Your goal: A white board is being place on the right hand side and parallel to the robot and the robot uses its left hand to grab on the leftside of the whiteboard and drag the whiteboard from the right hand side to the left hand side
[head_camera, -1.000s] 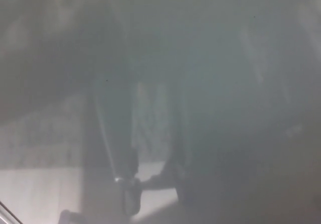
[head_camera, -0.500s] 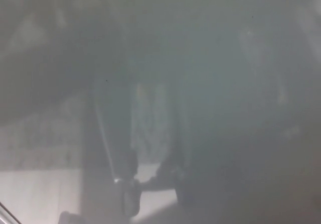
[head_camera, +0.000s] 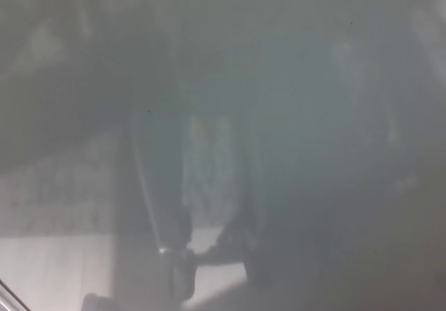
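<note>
Whiteboard [head_camera: 313, 116] fills nearly the whole head view as a hazy grey glossy surface, very close to camera. Dim reflections only: pale floor [head_camera: 49, 269] bottom left, dark upright shapes mid-frame. Neither hand visible; state cannot be told.

Head view heavily blurred and hazy, grey all over. No arm, wrist or hand can be made out with any certainty. Dark vague shapes sit low at centre, too smeared to identify as robot parts. Left hand: not discernible. Right hand: not discernible. Finger pose unreadable for both.
</note>
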You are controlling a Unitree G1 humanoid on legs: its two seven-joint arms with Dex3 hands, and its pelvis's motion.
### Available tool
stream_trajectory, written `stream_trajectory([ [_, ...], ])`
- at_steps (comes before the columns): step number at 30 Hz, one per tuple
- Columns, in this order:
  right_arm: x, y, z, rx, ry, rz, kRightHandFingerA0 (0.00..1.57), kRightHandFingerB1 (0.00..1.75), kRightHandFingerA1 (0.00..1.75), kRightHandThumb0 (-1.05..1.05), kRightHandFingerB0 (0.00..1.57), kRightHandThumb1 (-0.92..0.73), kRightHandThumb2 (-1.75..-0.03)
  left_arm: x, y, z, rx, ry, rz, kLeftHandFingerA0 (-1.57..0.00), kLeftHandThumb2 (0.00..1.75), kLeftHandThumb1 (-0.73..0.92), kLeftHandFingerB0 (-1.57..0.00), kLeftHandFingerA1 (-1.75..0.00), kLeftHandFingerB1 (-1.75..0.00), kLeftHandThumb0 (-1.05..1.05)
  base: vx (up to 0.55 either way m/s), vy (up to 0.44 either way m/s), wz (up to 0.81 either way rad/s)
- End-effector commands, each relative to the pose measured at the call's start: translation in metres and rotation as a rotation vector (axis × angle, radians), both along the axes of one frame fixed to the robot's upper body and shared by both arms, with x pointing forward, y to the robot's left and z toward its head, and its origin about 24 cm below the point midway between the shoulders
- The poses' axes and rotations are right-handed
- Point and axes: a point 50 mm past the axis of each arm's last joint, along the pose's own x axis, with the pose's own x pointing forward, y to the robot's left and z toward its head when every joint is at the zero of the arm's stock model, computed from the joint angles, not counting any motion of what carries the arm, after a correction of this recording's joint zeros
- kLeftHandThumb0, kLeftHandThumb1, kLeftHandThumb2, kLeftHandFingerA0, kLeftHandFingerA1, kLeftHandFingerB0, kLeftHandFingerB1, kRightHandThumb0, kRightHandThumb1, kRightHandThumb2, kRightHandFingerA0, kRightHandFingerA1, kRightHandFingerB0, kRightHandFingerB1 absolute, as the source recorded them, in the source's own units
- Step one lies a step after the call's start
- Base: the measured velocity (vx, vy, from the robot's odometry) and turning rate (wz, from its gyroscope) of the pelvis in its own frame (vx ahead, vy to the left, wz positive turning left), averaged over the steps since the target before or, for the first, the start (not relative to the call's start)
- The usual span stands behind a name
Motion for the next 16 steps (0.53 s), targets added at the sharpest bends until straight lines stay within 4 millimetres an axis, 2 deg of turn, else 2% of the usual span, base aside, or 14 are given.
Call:
stream_trajectory([
  [1, 0.001, -0.001, 0.002, -0.010, -0.024, -0.015, 0.44, 0.32, 0.39, -0.34, 0.34, -0.83, -0.64, 0.002, 0.005, 0.005, 0.045, -0.014, -0.001, -0.29, 0.68, 0.58, -0.17, -0.39, -0.33, -0.44, 0.00, 0.000, 0.00],
  [2, -0.001, -0.004, 0.005, 0.019, -0.070, -0.051, 0.46, 0.33, 0.41, -0.33, 0.37, -0.81, -0.64, 0.000, 0.005, 0.006, 0.050, -0.006, -0.017, -0.33, 0.69, 0.57, -0.14, -0.41, -0.33, -0.45, 0.00, 0.000, 0.00],
  [5, -0.001, -0.004, 0.005, 0.023, -0.076, -0.055, 0.46, 0.33, 0.41, -0.33, 0.37, -0.81, -0.64, 0.000, 0.005, 0.006, 0.051, -0.004, -0.019, -0.33, 0.69, 0.57, -0.14, -0.41, -0.33, -0.45, 0.00, 0.000, 0.00],
  [6, 0.003, -0.008, 0.009, 0.004, -0.113, -0.078, 0.51, 0.33, 0.42, -0.36, 0.38, -0.81, -0.64, 0.001, 0.006, 0.007, 0.051, -0.017, -0.014, -0.27, 0.68, 0.60, -0.16, -0.38, -0.33, -0.43, 0.00, 0.000, 0.00],
  [8, 0.004, -0.012, 0.011, 0.001, -0.127, -0.087, 0.50, 0.33, 0.41, -0.38, 0.38, -0.81, -0.64, 0.003, 0.007, 0.008, 0.048, -0.024, -0.008, -0.27, 0.67, 0.60, -0.17, -0.38, -0.33, -0.42, 0.00, 0.000, 0.00],
  [12, 0.000, -0.007, 0.009, 0.030, -0.116, -0.061, 0.47, 0.32, 0.40, -0.37, 0.36, -0.82, -0.64, 0.001, 0.007, 0.008, 0.056, -0.014, -0.014, -0.30, 0.70, 0.57, -0.15, -0.40, -0.34, -0.46, 0.00, 0.000, 0.00],
  [13, 0.000, -0.003, 0.008, 0.050, -0.112, -0.054, 0.39, 0.47, 0.56, -0.43, 0.23, -0.63, -0.98, 0.002, 0.006, 0.008, 0.060, -0.018, -0.025, -0.38, 0.71, 0.56, -0.14, -0.43, -0.34, -0.45, 0.00, 0.000, 0.00],
  [16, 0.001, 0.001, 0.006, 0.079, -0.106, -0.053, 0.39, 0.47, 0.56, -0.43, 0.23, -0.63, -0.98, 0.003, 0.004, 0.008, 0.064, -0.026, -0.037, -0.38, 0.71, 0.56, -0.14, -0.43, -0.34, -0.45, 0.00, 0.000, 0.00],
])
